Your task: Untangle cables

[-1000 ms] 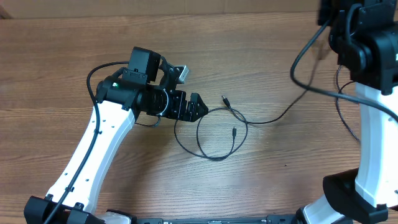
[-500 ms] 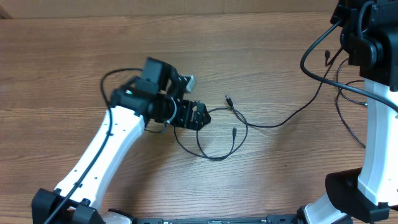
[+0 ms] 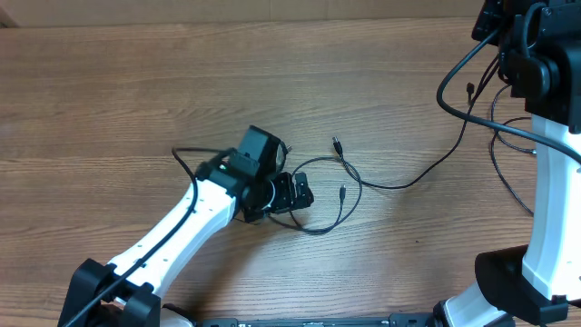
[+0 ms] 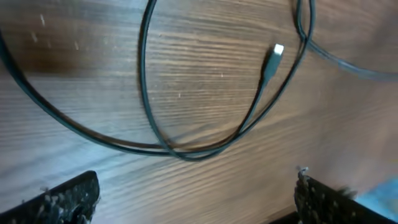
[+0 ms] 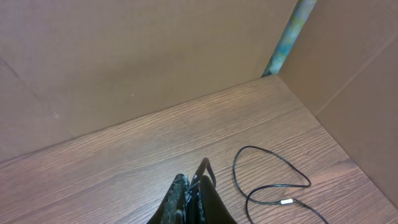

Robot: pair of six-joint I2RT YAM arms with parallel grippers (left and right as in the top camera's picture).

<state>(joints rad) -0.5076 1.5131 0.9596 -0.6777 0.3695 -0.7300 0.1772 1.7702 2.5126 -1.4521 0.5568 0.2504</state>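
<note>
Stretched in from seven o'clock across the wooden table [image 3: 109,91]: left gripper [image 3: 298,193], low over the wood near centre, fingers [image 4: 68,196] released and spread wide. Lying ungrasped between them in the wrist view, at the gripper's three o'clock from overhead: cables [image 3: 399,185] in a loose loop, one plug [image 3: 341,192] inside it, a second plug [image 3: 335,143] at its twelve o'clock. Trailing from the loop toward three o'clock, then rising toward one o'clock and the raised right arm. There, right gripper [image 5: 193,183] clenched, apparently pinching a thin black strand at its tips. At its four o'clock, flat on the wood: slack cord [image 5: 270,167], near the cardboard wall [image 5: 124,62].
</note>
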